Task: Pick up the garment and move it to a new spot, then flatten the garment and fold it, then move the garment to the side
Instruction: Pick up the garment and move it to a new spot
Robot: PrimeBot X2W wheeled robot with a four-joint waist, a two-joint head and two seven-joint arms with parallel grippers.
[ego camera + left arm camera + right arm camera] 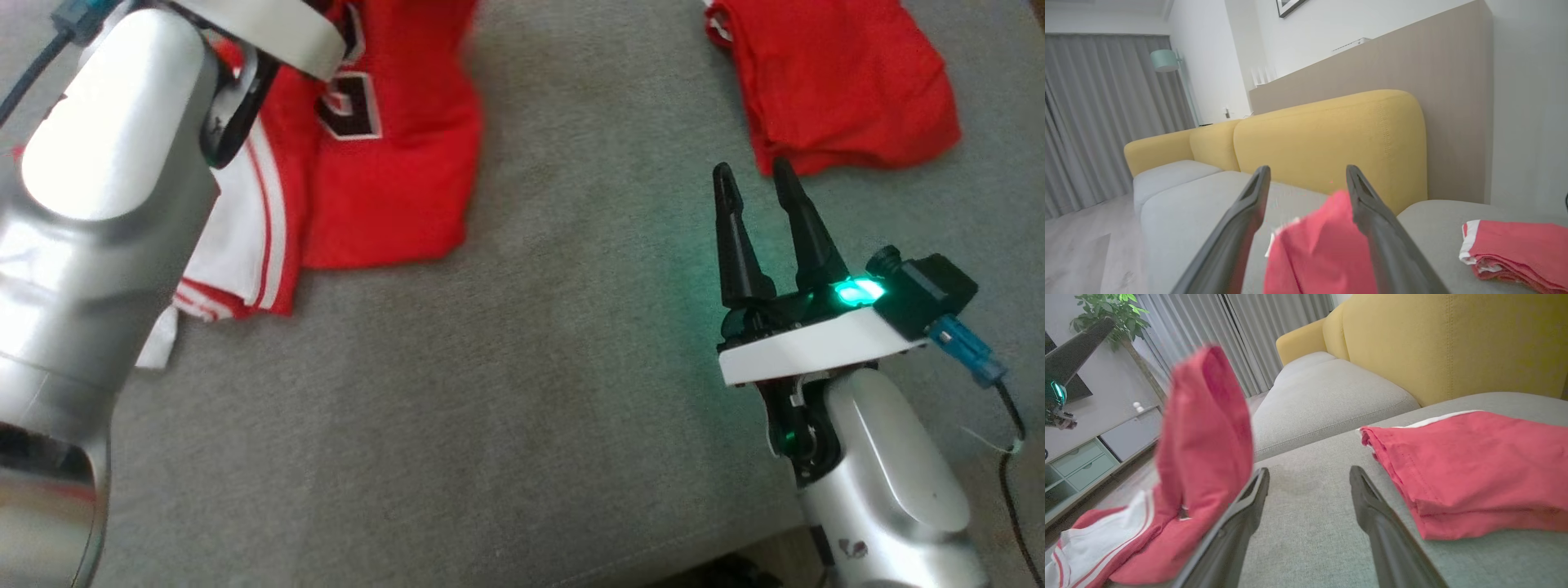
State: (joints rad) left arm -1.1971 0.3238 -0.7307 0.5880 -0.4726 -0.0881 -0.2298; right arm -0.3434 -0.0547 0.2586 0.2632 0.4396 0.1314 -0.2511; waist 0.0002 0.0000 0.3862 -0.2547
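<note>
Judging progress as early: crumpled red-and-white basketball jersey (384,163) lies unfolded on the grey fabric sofa seat (531,367), left side. On left gripper (1307,171) jaws spread wide, red cloth loose between them; right gripper (753,169) jaws released, empty. Flattening, folding and moving aside remain.

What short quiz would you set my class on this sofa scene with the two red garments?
1. True or false: the right gripper is holding the folded red garment.
2. Which colour is the sofa backrest? A grey, B yellow, C red.
3. Fill in: the jersey with the black number is red with ___ trim.

Key: 1 false, its jaws stand open with nothing between them. 2 B. 3 white.
</note>
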